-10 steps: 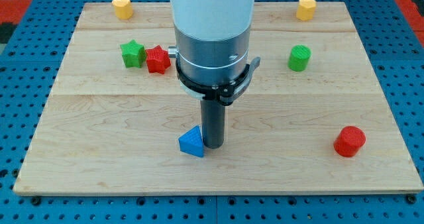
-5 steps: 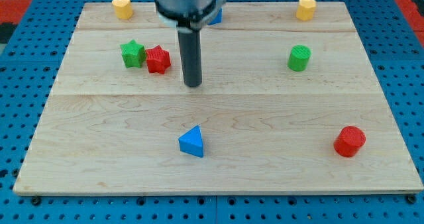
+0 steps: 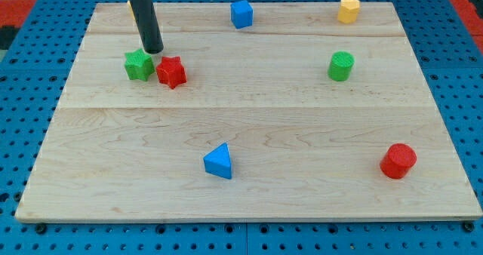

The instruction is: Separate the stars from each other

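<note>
A green star and a red star sit side by side on the wooden board at the view's upper left, touching or nearly touching. My tip stands just above the gap between them, toward the view's top, close to the green star's upper right corner. The rod rises out of the view's top and hides most of a yellow block behind it.
A blue cube and a yellow block lie near the top edge. A green cylinder sits at the right, a red cylinder at lower right, a blue triangle at bottom centre.
My tip moved from the blue triangle up and to the view's left, to just above the stars. Both stars shifted slightly left and down.
</note>
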Controlling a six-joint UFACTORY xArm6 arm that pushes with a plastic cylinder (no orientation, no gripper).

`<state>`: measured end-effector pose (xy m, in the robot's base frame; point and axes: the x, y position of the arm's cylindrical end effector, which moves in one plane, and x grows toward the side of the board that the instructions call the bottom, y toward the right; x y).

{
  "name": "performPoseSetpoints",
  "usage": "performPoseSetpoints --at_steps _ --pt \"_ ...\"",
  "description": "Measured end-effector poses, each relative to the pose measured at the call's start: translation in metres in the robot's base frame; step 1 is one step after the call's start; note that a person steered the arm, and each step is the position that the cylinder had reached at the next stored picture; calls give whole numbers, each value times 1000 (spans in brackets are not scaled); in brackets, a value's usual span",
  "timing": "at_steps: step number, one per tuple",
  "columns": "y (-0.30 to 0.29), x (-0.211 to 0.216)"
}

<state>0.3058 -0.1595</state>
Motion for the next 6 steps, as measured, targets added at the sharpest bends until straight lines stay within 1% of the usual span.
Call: performPoseSetpoints --at_steps 1,2,3,4,5,6 --pt "-28 45" --pt "-23 106" --pt "-31 115" --pt "-31 87" --pt "10 81" --pt "24 116"
